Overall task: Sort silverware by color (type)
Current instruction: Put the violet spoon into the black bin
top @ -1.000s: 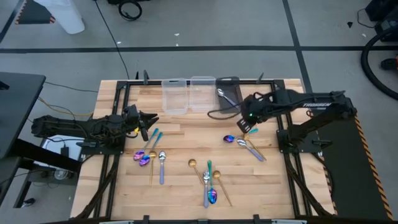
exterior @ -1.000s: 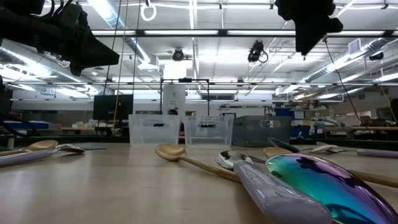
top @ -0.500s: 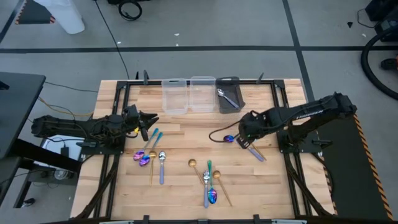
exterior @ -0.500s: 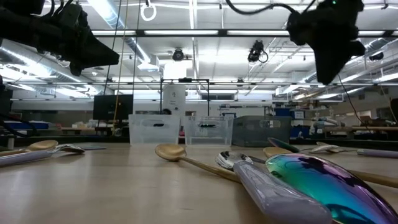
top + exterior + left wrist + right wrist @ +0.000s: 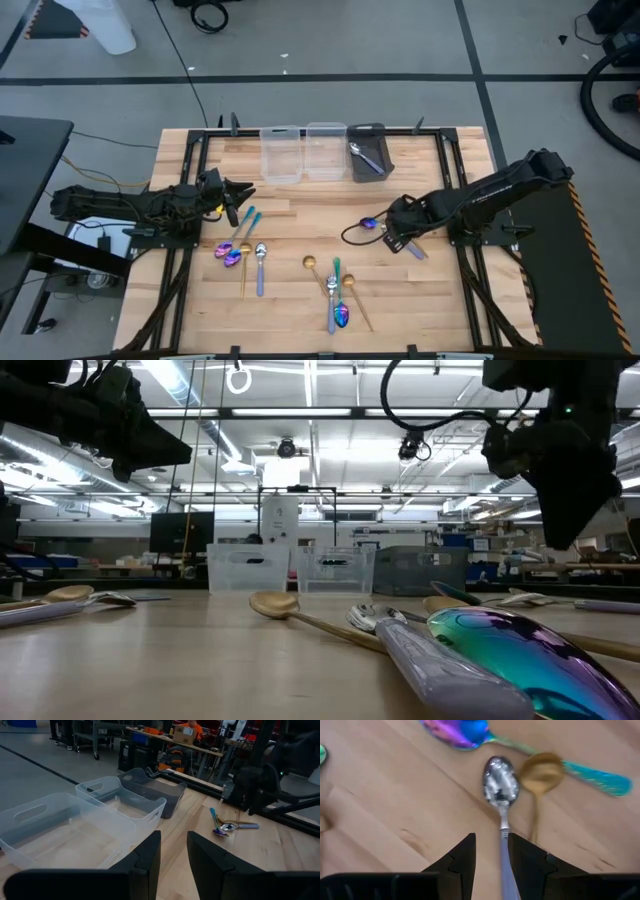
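Step in hand: we are lining up on the shiny silver metal spoon (image 5: 499, 787) at the right of the wooden table (image 5: 290, 215); we judge this a pick not yet made.
Right gripper: the right gripper (image 5: 490, 852) hangs low over that spoon, its fingers (image 5: 462, 855) apart and still above the slim handle, which lies under the right finger, nothing clamped.
Left gripper: the left gripper (image 5: 172, 852) waits at the table's left side, fingers a little apart, holding nothing.
Next move: we reckon it calls for dropping to the wood, closing on the handle, then carrying to the dark grey rectangular bin (image 5: 368, 153), where a silver piece already lies.
In the way: a gold metal spoon (image 5: 540, 780) sits just beside the silver bowl, and an iridescent blue-purple spoon with a teal handle (image 5: 465, 732) lies near; a crooked close could catch the gold one.
Other things: two clear plastic bins (image 5: 303, 152) stand beside the grey one; more mixed silverware (image 5: 335, 290) lies scattered toward the front edge.
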Controlling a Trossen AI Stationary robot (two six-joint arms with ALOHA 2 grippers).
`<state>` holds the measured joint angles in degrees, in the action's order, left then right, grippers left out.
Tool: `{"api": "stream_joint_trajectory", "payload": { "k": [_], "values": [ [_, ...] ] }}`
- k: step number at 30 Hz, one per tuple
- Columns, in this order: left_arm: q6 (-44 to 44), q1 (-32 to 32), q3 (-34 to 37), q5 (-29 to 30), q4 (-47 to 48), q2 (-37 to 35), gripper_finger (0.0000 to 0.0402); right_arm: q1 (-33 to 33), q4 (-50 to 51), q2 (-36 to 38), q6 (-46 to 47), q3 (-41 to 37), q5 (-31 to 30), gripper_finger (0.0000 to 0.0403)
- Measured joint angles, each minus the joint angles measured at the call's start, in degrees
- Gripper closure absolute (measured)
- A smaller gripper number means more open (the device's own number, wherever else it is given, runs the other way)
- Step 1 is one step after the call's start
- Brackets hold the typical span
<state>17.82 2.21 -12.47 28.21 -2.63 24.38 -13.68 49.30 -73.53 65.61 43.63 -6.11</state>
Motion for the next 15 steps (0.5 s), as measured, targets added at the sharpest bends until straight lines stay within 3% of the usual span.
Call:
{"api": "stream_joint_trajectory", "payload": {
  "k": [15],
  "values": [
    [0.0, 0.0, 0.0, 0.0, 0.1, 0.0, 0.0299, -1.5, -2.0, -13.4, -4.5, -1.5, -0.3, 0.0279]
  ]
}}
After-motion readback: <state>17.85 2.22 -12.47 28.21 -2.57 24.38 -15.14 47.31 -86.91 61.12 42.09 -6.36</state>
